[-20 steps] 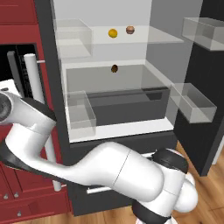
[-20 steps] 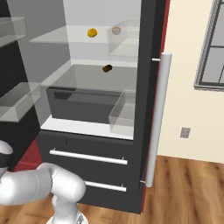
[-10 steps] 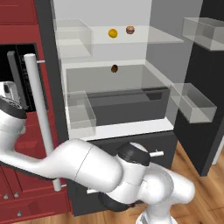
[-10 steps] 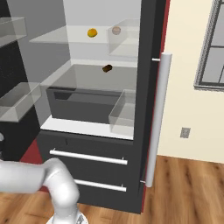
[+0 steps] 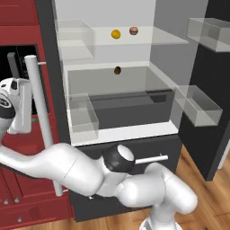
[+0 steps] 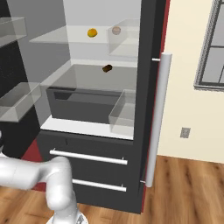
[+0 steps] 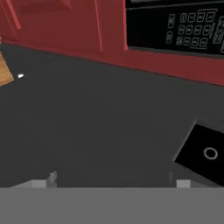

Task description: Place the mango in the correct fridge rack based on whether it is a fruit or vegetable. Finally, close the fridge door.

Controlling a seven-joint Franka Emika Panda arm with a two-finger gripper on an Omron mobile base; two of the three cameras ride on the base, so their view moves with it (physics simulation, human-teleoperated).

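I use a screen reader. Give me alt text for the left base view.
An open fridge: the mango lies on the upper fridge rack beside a reddish-brown item. The white arm curls left toward the fridge door.

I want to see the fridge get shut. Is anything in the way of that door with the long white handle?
Nothing visible blocks it. The fridge door stands open at the left, edge-on, its white handle toward the robot. The open gripper is beside that handle, not touching it. The mango already sits on the fridge rack, well inside.
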